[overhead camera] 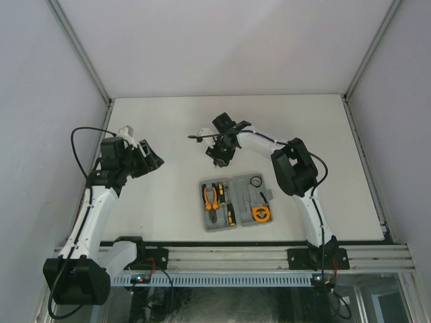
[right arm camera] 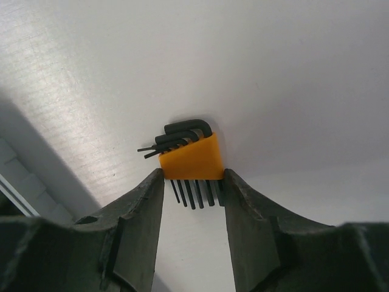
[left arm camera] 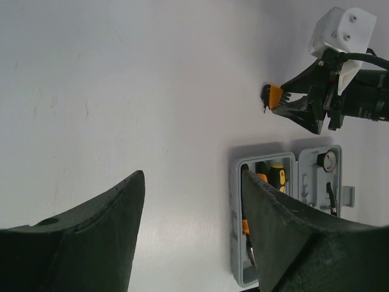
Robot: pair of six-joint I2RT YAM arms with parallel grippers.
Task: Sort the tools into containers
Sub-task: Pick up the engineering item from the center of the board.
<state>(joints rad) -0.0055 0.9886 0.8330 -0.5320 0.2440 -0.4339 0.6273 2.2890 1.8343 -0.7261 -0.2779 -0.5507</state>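
At the tips of the right gripper [right arm camera: 193, 185], the orange holder of the hex key set [right arm camera: 191, 159] is pinched on both sides, the jaws being drawn partway in and closed onto it. The short ends of its black keys are fanned toward 10 o'clock in the wrist view. Whether the set is clear of the white table [overhead camera: 168, 128] cannot be told. From above, the grey tool case [overhead camera: 237, 180] is seen lying open at 5 o'clock from that gripper, well apart. The orange-handled pliers [overhead camera: 211, 196] are seated in its left half and the tape measure [overhead camera: 260, 214] in its right. At 9 o'clock, the left gripper [overhead camera: 149, 160] is held partly open and empty.
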